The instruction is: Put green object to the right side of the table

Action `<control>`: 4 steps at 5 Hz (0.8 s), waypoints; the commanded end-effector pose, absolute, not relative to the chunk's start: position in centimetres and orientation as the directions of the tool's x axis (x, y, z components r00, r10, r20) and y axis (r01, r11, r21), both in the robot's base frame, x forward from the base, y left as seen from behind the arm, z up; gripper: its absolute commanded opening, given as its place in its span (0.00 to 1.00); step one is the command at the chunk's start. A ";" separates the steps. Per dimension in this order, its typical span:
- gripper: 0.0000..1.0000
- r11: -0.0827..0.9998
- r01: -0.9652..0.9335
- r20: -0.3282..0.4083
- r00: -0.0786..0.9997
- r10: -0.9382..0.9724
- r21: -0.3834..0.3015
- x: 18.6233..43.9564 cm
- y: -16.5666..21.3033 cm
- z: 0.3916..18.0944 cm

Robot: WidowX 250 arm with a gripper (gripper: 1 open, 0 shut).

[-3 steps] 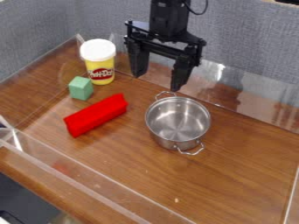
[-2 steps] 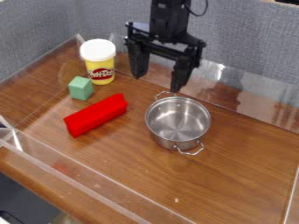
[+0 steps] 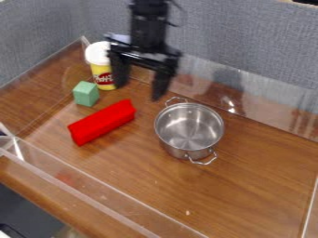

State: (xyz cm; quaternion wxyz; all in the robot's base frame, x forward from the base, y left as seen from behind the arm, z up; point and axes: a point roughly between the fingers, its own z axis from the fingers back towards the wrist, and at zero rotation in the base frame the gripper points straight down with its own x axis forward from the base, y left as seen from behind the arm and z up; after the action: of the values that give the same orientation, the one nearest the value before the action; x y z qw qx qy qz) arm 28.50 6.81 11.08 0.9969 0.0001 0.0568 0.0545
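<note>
jaws (image 3: 130, 86): wide, holding nothing | green block (image 3: 86, 93): on the brown surface (image 3: 236, 191), at its left in the view, near the yellow Play-Doh tub (image 3: 107, 74) and the red block (image 3: 102, 123) | steel pot (image 3: 189, 130): right of the red block, handles out

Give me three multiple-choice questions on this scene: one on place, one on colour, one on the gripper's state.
1. Where is the small block?
A) Inside the pot
B) Left of the pot in the picture
C) On top of the red block

2. What colour is the longer block?
A) Red
B) Blue
C) White

3. How is the gripper?
A) Shut on the pot
B) Shut on the red block
C) Open

1 B: it sits on the table, well left of the steel pot.
2 A: its sides are plainly red.
3 C: its two blurred fingers stand wide apart.
</note>
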 end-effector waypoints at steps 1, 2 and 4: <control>1.00 0.988 -0.150 -0.059 0.987 0.151 0.021 28.7 10.8 12.1; 1.00 0.982 -0.187 -0.047 0.981 0.188 0.032 28.4 14.0 11.8; 1.00 0.975 -0.219 -0.037 0.975 0.220 0.029 30.0 16.0 9.9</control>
State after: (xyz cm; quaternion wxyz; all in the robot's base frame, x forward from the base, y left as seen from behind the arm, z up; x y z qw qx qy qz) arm 29.27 15.35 8.18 0.9933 0.0019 0.0489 0.1046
